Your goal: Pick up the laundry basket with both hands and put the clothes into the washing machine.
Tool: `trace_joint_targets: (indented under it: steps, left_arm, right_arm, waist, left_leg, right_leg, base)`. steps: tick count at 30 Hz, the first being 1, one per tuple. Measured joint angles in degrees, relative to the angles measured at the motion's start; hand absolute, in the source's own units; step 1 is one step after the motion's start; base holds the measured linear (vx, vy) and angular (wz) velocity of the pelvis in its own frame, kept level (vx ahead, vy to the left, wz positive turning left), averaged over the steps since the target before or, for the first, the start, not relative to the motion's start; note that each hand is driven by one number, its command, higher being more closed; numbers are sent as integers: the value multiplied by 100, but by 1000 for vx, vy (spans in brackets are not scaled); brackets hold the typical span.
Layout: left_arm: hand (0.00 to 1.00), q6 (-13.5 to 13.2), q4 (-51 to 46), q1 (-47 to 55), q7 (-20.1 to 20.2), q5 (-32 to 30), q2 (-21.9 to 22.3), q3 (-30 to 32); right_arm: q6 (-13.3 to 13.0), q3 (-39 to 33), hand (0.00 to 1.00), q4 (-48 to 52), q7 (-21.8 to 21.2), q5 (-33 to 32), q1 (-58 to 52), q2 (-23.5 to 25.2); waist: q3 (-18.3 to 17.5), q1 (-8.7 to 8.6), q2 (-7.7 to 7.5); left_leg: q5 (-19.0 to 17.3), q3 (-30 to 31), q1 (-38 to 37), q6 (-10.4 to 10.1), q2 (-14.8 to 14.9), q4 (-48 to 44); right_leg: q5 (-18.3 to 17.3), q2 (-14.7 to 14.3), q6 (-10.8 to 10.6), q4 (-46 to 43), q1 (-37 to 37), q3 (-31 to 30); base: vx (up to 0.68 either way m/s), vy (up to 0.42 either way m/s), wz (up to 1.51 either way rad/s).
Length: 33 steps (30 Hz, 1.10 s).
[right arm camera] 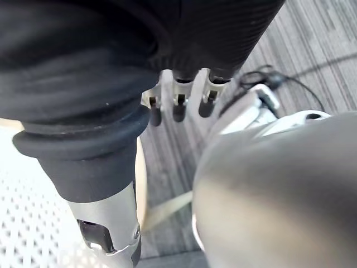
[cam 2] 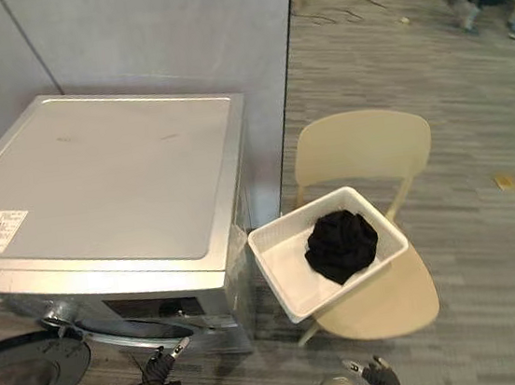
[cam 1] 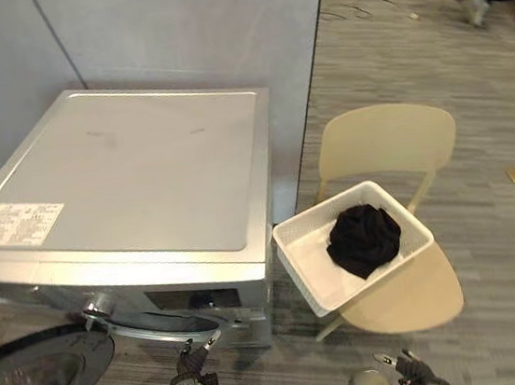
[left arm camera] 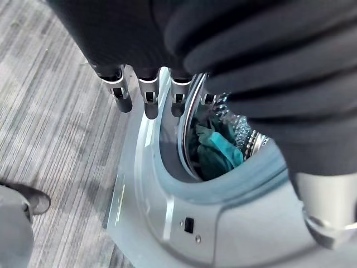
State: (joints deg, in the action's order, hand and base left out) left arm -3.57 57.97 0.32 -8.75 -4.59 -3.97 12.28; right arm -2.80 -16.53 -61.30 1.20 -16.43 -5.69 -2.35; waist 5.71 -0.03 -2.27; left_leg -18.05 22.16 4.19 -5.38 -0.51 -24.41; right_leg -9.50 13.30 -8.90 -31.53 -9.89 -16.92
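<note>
White laundry basket (cam 1: pixel 315 259) holding black clothes (cam 1: pixel 364 239) is sitting on the beige chair (cam 1: pixel 412 300) beside the washing machine (cam 1: pixel 142 169), while the left hand (left arm camera: pixel 146 96) and right hand (right arm camera: pixel 179 103) are hanging low, fingers relaxed, gripping nothing.

Laundry basket (cam 1: pixel 315 262): white, perforated, rectangular; sat on a cream chair (cam 1: pixel 387 139), just right of the machine.
Clothes (cam 1: pixel 365 238): black bundle, lay in the basket's right half.
Washing machine (cam 1: pixel 133 175): silver, left; door (cam 1: pixel 35 370) stood open, near left.
</note>
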Motion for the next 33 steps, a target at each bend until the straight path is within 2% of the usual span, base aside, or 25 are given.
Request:
trace_joint_targets:
  steps: [1, 2, 3, 4, 5, 6, 7, 8, 9, 10, 11, 12, 13, 14, 15, 16, 18, 20, 22, 24, 26, 28, 30, 32, 33]
  left_arm:
    - [0, 12, 18, 108, 1, 8, 0, 214]
    - [0, 26, 44, 180, 0, 45, 33, 350]
    - [0, 48, 181, 341, -6, 106, 179, 594]
    - [0, 50, 316, 411, 2, 247, 286, 788]
    - [0, 82, 374, 438, -6, 345, 341, 869]
    - [0, 75, 377, 449, 7, 409, 364, 866]
    - [0, 58, 376, 451, 5, 448, 369, 877]
    - [0, 41, 358, 449, 9, 516, 371, 920]
    - [0, 42, 352, 446, 12, 527, 370, 979]
    - [0, 37, 337, 454, 16, 550, 350, 1052]
    - [0, 47, 339, 437, 35, 567, 304, 1066]
    - [0, 54, 337, 424, 59, 562, 306, 1063]
    - [0, 62, 337, 428, 115, 545, 306, 1022]
    - [0, 67, 338, 434, 118, 541, 307, 978]
    - [0, 70, 338, 452, 120, 511, 310, 940]
    - [0, 70, 338, 452, 119, 497, 292, 870]
    - [0, 87, 371, 449, 133, 367, 257, 740]
    - [0, 90, 371, 424, 121, 213, 205, 666]
    - [0, 102, 411, 333, 110, 97, 128, 354]
    - [0, 114, 464, 221, 103, 34, 131, 270]
    - [0, 108, 460, 192, 95, -21, 144, 211]
    - [0, 95, 457, 195, 92, -89, 59, 184]
    - [0, 79, 461, 106, 89, -137, -8, 169]
    - [0, 71, 462, 16, 78, -247, -153, 50]
    - [0, 72, 466, -12, 68, -284, -206, 1]
  right_arm:
    - [47, -57, 0, 6, -1, -121, -32, 47]
    - [66, -58, 0, 16, -5, -121, -24, 25]
    - [72, -67, 0, 57, -7, -114, 50, -44]
    - [70, -68, 0, 139, -5, -112, 84, -84]
    - [74, -66, 0, 164, -4, -94, 123, -173]
    - [78, -60, 0, 162, 9, -87, 138, -223]
    - [80, -58, 0, 162, 10, -82, 120, -249]
    - [73, -53, 0, 163, 15, -22, 77, -287]
    - [73, -55, 0, 160, 20, 27, 71, -291]
    - [76, -53, 0, 160, 18, 73, 70, -285]
    - [66, -55, 0, 200, 17, 106, 76, -260]
    - [60, -55, 0, 213, 20, 124, 88, -281]
    - [58, -46, 0, 213, 25, 126, 133, -364]
    - [57, -44, 0, 216, 25, 126, 158, -391]
    - [61, -39, 0, 227, 26, 127, 207, -393]
    - [62, -28, 0, 268, 25, 126, 224, -361]
    - [74, 291, 0, 568, 31, 126, 236, -284]
    - [75, 790, 0, 897, 35, 134, 249, -197]
    - [48, 1604, 0, 1656, 4, 354, 252, -146]
    - [36, 2061, 0, 2346, -34, 537, 222, -149]
    - [-50, 2387, 0, 3066, -149, 616, 129, -143]
    - [-145, 2528, 0, 3741, -274, 813, 50, -141]
    - [-187, 2506, 0, 4330, -259, 1023, -24, -151]
    - [-274, 2489, 0, 5231, -243, 1280, -43, -135]
    - [-323, 2480, 0, 5397, -241, 1308, -39, -120]
  waist:
    - [-65, 21, -78]
    - [-88, 63, 2]
    - [-141, 151, 233]
    - [-167, 144, 310]
    - [-212, 114, 502]
    - [-184, 113, 450]
    - [-188, 114, 420]
    - [-178, 91, 431]
    - [-146, 103, 407]
    - [-127, 120, 364]
    - [-129, 104, 315]
    - [-121, 107, 338]
    - [-102, 115, 379]
    - [-92, 115, 396]
    - [-91, 114, 400]
    - [-89, 124, 393]
    - [-124, 158, 453]
    - [-136, 240, 303]
    - [-196, 191, 252]
    - [-200, 167, 252]
    - [-213, 197, 208]
    - [-271, 224, 94]
    - [-204, 195, -19]
    - [-8, 91, -171]
    - [45, 48, -224]
  left_leg:
    - [-166, 120, -2, -258, 179, -167]
    - [-204, 142, 1, -323, 344, -226]
    - [-164, 144, 27, -415, 732, -197]
    - [-21, 176, 63, -560, 966, -135]
    - [282, 318, 139, -663, 1169, -86]
    - [596, 421, 182, -679, 1212, -65]
    - [842, 454, 232, -670, 1217, -93]
    - [1404, 276, 484, -440, 1272, -308]
    - [1633, 50, 591, -298, 1365, -357]
    - [1952, -546, 665, -130, 1556, -322]
    - [2150, -1572, 745, -55, 1849, -329]
    - [2079, -1940, 799, -42, 1885, -469]
    - [1782, -2550, 802, -107, 1814, -685]
    - [1575, -2756, 797, -150, 1708, -741]
    - [1139, -2976, 755, -194, 1395, -754]
    - [904, -3111, 671, -130, 1192, -595]
    - [775, -3511, 139, 172, 949, 808]
    - [1157, -3580, -40, 242, 731, 1489]
    - [1624, -3430, -93, 325, 476, 2203]
    - [1818, -3315, -81, 373, 372, 2493]
    - [1862, -3304, -98, 377, 334, 2601]
    - [1862, -3357, -102, 378, 331, 2600]
    - [1847, -3355, -76, 394, 353, 2509]
    - [1827, -3385, 32, 412, 539, 2287]
    - [1772, -3393, 29, 435, 566, 2224]
  right_leg:
    - [-120, -24, -340, 202, 106, 471]
    - [-304, -148, -335, 289, 182, 699]
    - [-457, -428, -265, 494, 278, 1012]
    - [-532, -628, -130, 688, 319, 1151]
    - [-521, -858, -50, 860, 398, 1251]
    - [-451, -968, 63, 947, 454, 1336]
    - [-409, -980, 133, 1047, 516, 1418]
    - [-224, -1042, 379, 1548, 863, 1695]
    - [-137, -1096, 443, 1709, 990, 1779]
    - [-33, -1143, 553, 1910, 1122, 1877]
    - [91, -1186, 671, 2130, 1189, 2124]
    - [122, -1203, 703, 2173, 1204, 2196]
    - [173, -1206, 737, 2246, 1207, 2306]
    - [202, -1205, 760, 2289, 1204, 2354]
    - [262, -1191, 789, 2393, 1167, 2477]
    - [300, -1175, 788, 2449, 1140, 2553]
    - [422, -1166, 748, 2556, 994, 2673]
    - [608, -1072, 714, 2745, 946, 2618]
    - [784, -970, 650, 3015, 899, 2791]
    - [849, -918, 608, 3119, 854, 2899]
    - [868, -904, 598, 3171, 839, 2910]
    - [869, -910, 598, 3169, 805, 2835]
    - [834, -921, 593, 2823, 607, 2775]
    - [663, -912, 315, 1260, -220, 2680]
    - [654, -906, 263, 915, -369, 2639]
  base:
    - [79, -692, 58]
    - [21, -640, -11]
    - [-4, -558, -39]
    - [-23, -629, -24]
    - [-31, -585, 13]
    - [-36, -465, 31]
    - [-55, -368, 58]
    - [-76, -329, 59]
    - [-87, -306, 65]
    - [-128, -329, 66]
    - [-164, -305, 67]
    - [-195, -308, 74]
    - [-157, -200, 47]
    - [-114, -105, 53]
    - [-116, -51, 46]
    - [-112, -30, 57]
    - [-116, 12, 36]
    - [-90, 37, 0]
    - [-12, 40, 34]
    - [-24, 78, 35]
    - [-5, 62, 9]
    - [46, 24, -18]
    - [43, 2, -28]
    - [-40, -24, -39]
    - [-67, -51, -17]
